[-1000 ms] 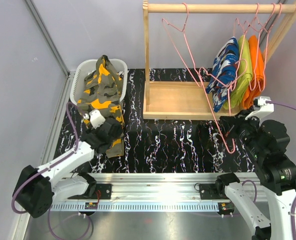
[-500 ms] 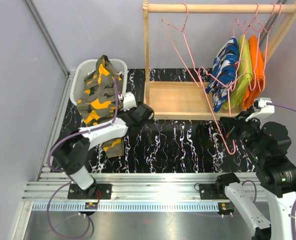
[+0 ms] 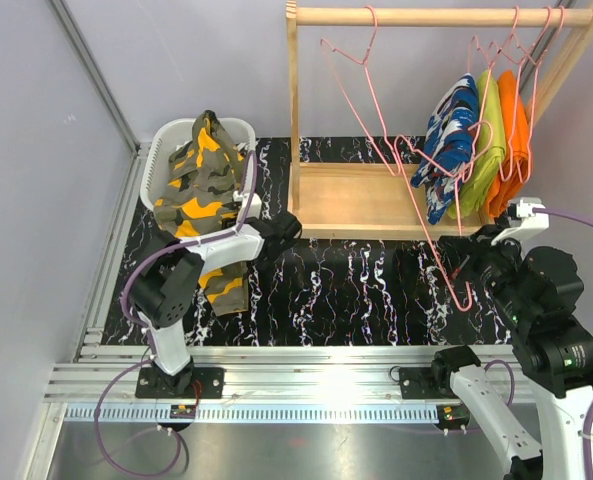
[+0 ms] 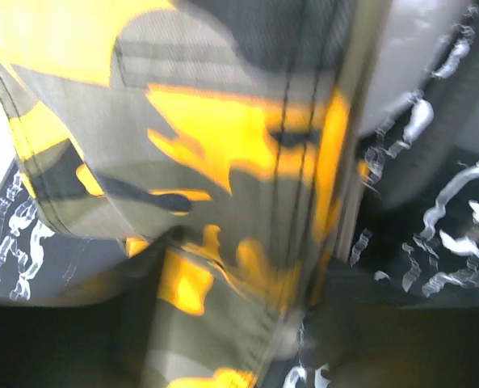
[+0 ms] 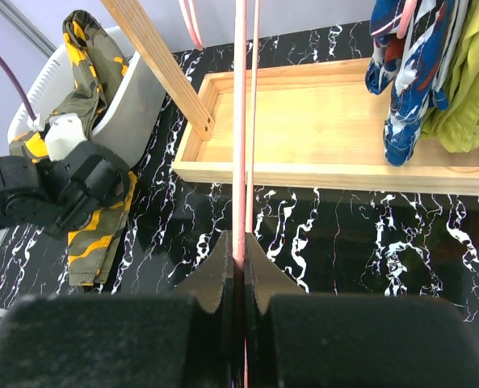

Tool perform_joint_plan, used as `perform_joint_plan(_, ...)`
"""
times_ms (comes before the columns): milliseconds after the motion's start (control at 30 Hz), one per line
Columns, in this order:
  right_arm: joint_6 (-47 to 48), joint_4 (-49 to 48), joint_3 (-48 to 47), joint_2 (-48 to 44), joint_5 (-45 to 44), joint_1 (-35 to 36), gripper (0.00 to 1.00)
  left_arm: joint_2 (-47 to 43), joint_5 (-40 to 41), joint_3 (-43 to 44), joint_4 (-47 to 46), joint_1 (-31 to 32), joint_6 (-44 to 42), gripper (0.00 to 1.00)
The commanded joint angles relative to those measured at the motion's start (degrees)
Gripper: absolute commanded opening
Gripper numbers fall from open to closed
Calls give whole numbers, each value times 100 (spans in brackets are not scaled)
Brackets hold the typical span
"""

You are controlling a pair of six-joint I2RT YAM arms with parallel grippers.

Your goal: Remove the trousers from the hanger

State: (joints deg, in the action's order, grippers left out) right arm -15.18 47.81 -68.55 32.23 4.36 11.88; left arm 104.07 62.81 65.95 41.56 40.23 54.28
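The olive camouflage trousers (image 3: 201,175) with yellow-orange patches lie in the white basket (image 3: 161,150), with one leg spilling onto the mat (image 3: 224,288). My left gripper (image 3: 284,230) hovers just over that leg. In the blurred left wrist view the camouflage cloth (image 4: 223,162) fills the frame, and the set of the jaws is unclear. The blue trousers (image 3: 446,140) with white-red print hang on a pink hanger at the rail's right end. My right gripper (image 5: 241,250) is shut on the lower wire of an empty pink hanger (image 3: 376,110) that hangs slanted from the rail.
A wooden clothes stand (image 3: 361,200) with a tray base stands at the back. A lime-green garment (image 3: 488,140) and an orange garment (image 3: 514,130) hang beside the blue trousers. The black marbled mat (image 3: 346,290) covers the table. Metal rails run along the near edge.
My left arm turned its gripper over the camouflage trouser leg, folding its elbow. The right gripper kept hold of the hanger.
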Motion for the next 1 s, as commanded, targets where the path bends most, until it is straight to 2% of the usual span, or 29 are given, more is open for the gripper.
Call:
perform_joint_plan(0,94,-378,17,-59,153,-19,0,-159,355,-56,-419,-77,-233,44)
perform_joint_plan(167,68,-431,26,-24,214,-19,0,-633,416,-30,-307,46,-322,28)
perform_joint_plan(200,59,-431,18,-15,214,-19,0,-712,486,22,-28,81,-183,13)
perform_joint_plan(233,68,-431,18,-15,214,-19,0,-782,530,75,166,99,-77,5)
perform_joint_plan(267,68,-422,9,-23,223,-10,0,-966,574,189,403,108,55,0)
perform_joint_plan(300,68,-413,-9,-24,223,-19,0,-1046,653,233,823,117,230,0)
perform_joint_plan(433,59,-396,-35,-32,232,-19,0,-1556,768,470,1538,126,232,0)
perform_joint_plan(567,59,-413,-35,-32,258,-19,0,-1776,1102,1041,2652,108,346,0)
perform_joint_plan(700,59,-387,-62,-41,249,-19,0,-1908,1400,1840,2928,-76,-311,0)
perform_joint_plan(733,59,-378,-62,-41,232,-19,0,-1943,1436,1955,2919,-137,-461,0)
perform_joint_plan(833,68,-360,-88,-50,223,-10,0,-2240,1393,2166,2209,-497,-1646,0)
perform_joint_plan(867,68,-360,-88,-50,214,-10,0,-2364,1314,2176,1520,-698,-2449,0)
perform_joint_plan(933,68,-360,-97,-41,214,-19,0,-2741,989,2124,682,-884,-3297,0)
perform_joint_plan(967,76,-360,-88,-50,214,-19,0,-2839,901,2106,-96,-1007,-4015,0)
